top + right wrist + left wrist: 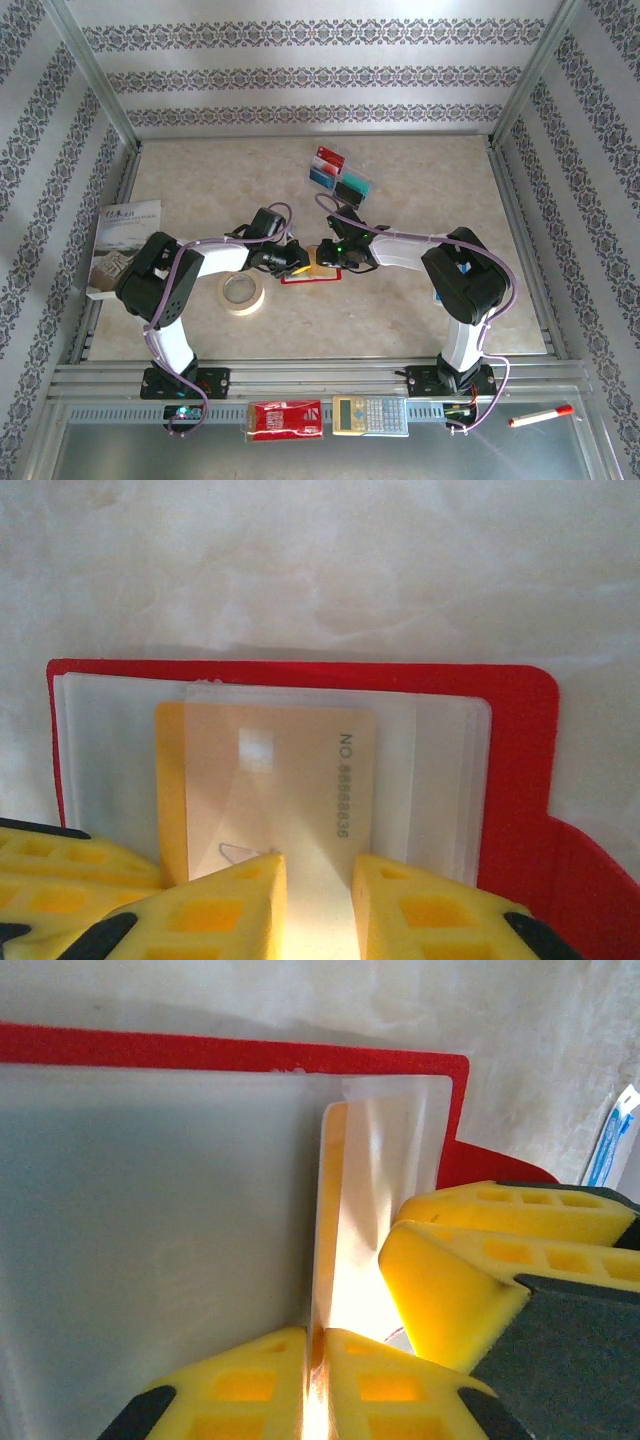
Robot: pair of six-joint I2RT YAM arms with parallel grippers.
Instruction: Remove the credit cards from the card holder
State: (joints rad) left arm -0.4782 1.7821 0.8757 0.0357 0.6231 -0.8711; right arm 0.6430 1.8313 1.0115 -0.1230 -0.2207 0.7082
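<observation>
The card holder [515,730] is red and oblong with round corners. It lies open and flat on the pale desk [420,310], in the middle of the top view, right where the two tools meet. Inside it are cloudy see-through pockets, stacked one on another. A yellow-orange card [265,780] sits in one pocket, with a little pale square and a line of grey numbers on it. Three more cards lie loose on the desk near the upper middle of the top view, well apart from the holder: a red-and-white card [329,158], a blue card [321,177] and a teal-and-black card [353,187]. The left tool [315,1360] is pinched almost closed on a thin see-through pocket sheet of the holder that stands up on its edge. The right tool [318,880] is narrow, with its tips down at the near end of the yellow-orange card; I cannot tell if it grips the card. That end of the card is hidden by the yellow fingers [220,910]. The numbers can be read. From above, the two tools cover most of the holder. In the left wrist view the holder is cut off at the left edge.
</observation>
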